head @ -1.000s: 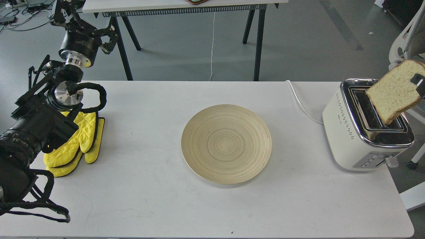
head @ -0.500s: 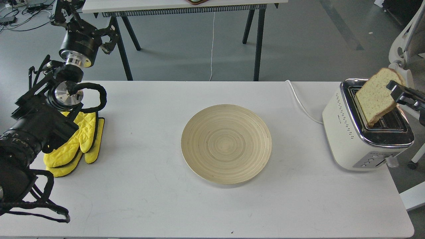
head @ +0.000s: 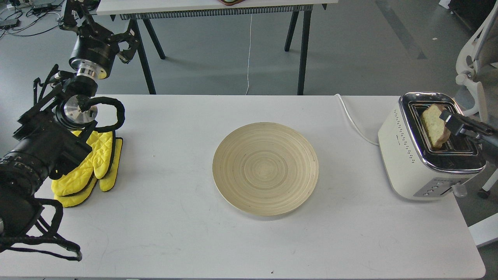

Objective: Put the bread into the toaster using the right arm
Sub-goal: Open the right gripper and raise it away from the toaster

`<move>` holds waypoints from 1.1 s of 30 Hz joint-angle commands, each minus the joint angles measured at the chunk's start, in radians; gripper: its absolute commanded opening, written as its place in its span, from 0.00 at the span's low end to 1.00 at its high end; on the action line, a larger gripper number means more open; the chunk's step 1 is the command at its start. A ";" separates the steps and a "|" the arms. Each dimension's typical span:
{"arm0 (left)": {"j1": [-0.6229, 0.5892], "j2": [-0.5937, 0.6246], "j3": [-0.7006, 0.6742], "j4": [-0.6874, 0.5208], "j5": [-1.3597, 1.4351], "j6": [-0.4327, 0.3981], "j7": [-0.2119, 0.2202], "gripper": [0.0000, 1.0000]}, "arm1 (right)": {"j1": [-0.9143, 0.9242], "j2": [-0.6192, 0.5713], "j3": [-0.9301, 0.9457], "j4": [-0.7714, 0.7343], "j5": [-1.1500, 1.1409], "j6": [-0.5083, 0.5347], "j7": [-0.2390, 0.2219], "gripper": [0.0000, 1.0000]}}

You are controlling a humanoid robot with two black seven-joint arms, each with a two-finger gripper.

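Tan bread [head: 432,125] stands partly sunk in the toaster [head: 424,155] slot nearer the plate, at the desk's right end, its top above the chrome. My right claw [head: 446,118] pinches its upper edge; release and withdrawal remain, I judge.

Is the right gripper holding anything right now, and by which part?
Yes: the right gripper grips the bread by its upper right edge, partly down a toaster slot.
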 commanded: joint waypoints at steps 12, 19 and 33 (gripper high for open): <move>0.000 0.000 0.000 0.001 0.000 0.000 0.000 1.00 | 0.009 0.198 0.353 -0.002 0.381 0.008 0.008 0.99; 0.000 0.000 -0.005 0.001 0.000 0.000 0.000 1.00 | 0.029 0.436 0.536 -0.167 0.536 0.037 -0.031 0.99; 0.000 0.002 -0.001 0.001 0.000 0.000 0.000 1.00 | 0.135 0.841 0.850 -0.575 0.733 0.332 -0.045 0.99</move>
